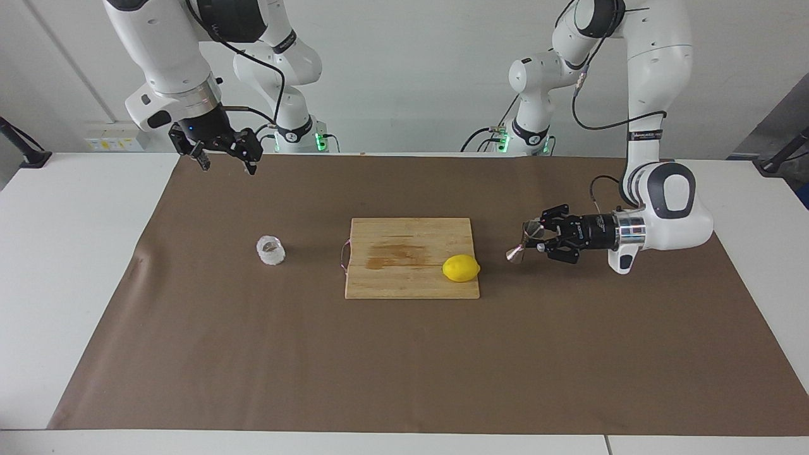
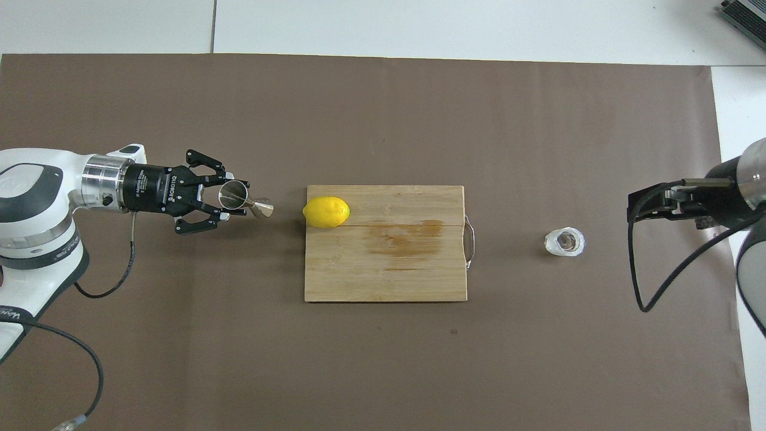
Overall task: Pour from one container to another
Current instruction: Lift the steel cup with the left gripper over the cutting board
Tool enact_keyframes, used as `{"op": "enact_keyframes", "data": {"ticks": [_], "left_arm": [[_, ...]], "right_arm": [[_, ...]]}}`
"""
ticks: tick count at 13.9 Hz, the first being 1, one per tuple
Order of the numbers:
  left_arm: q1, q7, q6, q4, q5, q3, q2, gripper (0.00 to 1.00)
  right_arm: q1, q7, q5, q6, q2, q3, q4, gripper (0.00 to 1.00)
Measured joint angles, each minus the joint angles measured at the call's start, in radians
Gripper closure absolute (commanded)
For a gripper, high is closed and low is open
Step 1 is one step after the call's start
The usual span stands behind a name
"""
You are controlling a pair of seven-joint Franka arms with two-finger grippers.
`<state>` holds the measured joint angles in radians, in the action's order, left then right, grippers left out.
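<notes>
The clear bumpy glass cup (image 1: 270,250) (image 2: 564,241) stands upright on the brown mat, toward the right arm's end of the table. The steel hourglass jigger (image 1: 522,244) (image 2: 246,202) hangs tilted in the air, with my left gripper (image 1: 536,238) (image 2: 230,200) shut on its upper cone. It is over the mat just beside the cutting board's lemon end. My right gripper (image 1: 227,164) (image 2: 643,205) waits open and raised over the mat's end on the right arm's side, with nothing between its fingers.
A wooden cutting board (image 1: 404,278) (image 2: 383,275) with a metal handle lies mid-table. A yellow lemon (image 1: 461,268) (image 2: 326,212) sits on its corner nearest the jigger. A brown mat (image 1: 404,366) covers most of the white table.
</notes>
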<state>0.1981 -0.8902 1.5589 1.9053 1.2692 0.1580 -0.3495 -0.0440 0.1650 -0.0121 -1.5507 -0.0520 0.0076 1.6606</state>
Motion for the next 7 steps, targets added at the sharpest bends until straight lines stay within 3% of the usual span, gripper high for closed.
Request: {"op": "enact_keyframes", "data": {"ticks": [7], "left_arm": [[-0.214, -0.01, 0.169, 0.018, 0.16, -0.001, 0.011, 1.0]], "right_arm": [[0.0, 0.0, 0.0, 0.0, 0.0, 0.0, 0.0, 0.0]]}}
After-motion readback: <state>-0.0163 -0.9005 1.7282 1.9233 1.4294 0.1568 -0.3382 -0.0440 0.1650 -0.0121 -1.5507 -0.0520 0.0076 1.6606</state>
